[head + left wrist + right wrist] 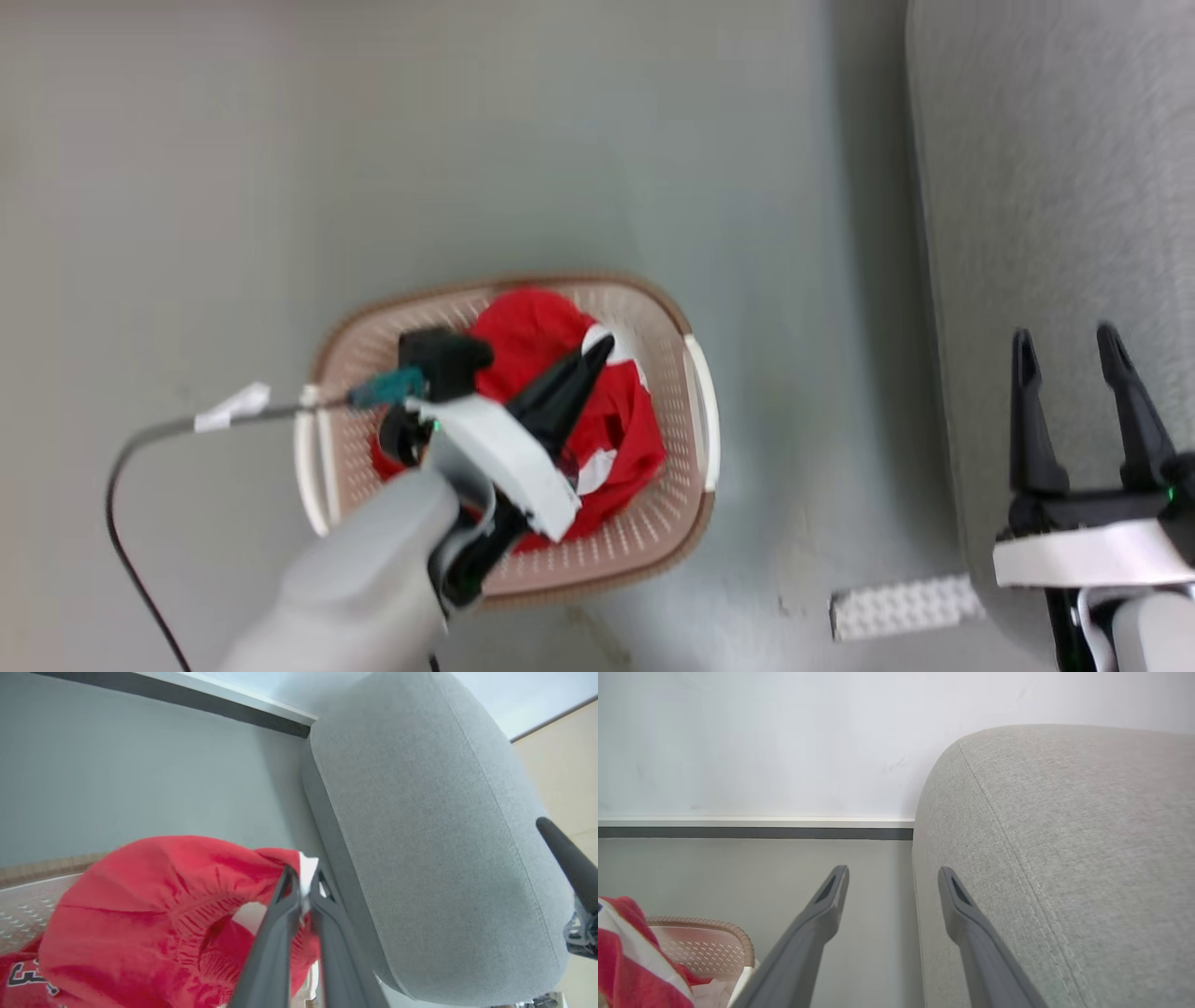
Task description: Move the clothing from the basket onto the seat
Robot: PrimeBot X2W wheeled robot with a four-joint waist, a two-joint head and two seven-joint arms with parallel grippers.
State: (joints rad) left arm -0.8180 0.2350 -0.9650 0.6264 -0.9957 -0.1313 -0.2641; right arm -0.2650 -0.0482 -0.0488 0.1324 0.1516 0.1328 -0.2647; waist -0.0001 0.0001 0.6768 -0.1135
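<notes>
While the seat point(1055, 187) stands near the basket point(672, 523), where the clothing point(532, 327) lies, our left jaws are closed on just its edge; lifted, that thin pinch may slip free. Our right jaws gape empty beside the seat.

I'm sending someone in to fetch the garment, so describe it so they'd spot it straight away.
Find the big light grey sofa; on the floor beside it stands an oval cream basket with a brown rim. The clothing is heaped inside it, pinched by the left gripper: soft bright red fabric with white panels, the only red thing there.
</notes>
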